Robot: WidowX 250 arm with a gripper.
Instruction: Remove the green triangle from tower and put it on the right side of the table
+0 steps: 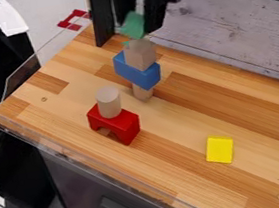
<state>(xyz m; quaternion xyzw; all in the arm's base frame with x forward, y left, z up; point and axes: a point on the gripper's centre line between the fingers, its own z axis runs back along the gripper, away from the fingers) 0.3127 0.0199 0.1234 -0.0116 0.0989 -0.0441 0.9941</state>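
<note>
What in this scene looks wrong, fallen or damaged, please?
Nothing looks fallen or damaged. Only the stacking seems a little precarious: the wide blue block overhangs the narrow wooden cylinder beneath it, and carries another wooden block.

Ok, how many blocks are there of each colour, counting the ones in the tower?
Green triangle block: 1
Long blue block: 1
Red arch block: 1
Yellow rectangular block: 1
Plain wood: 3 (pale cylinder, tan block, tower's bottom piece)
Total: 7

cylinder point(109, 102) on arch point(127, 125), tower point(140, 75) behind
</note>
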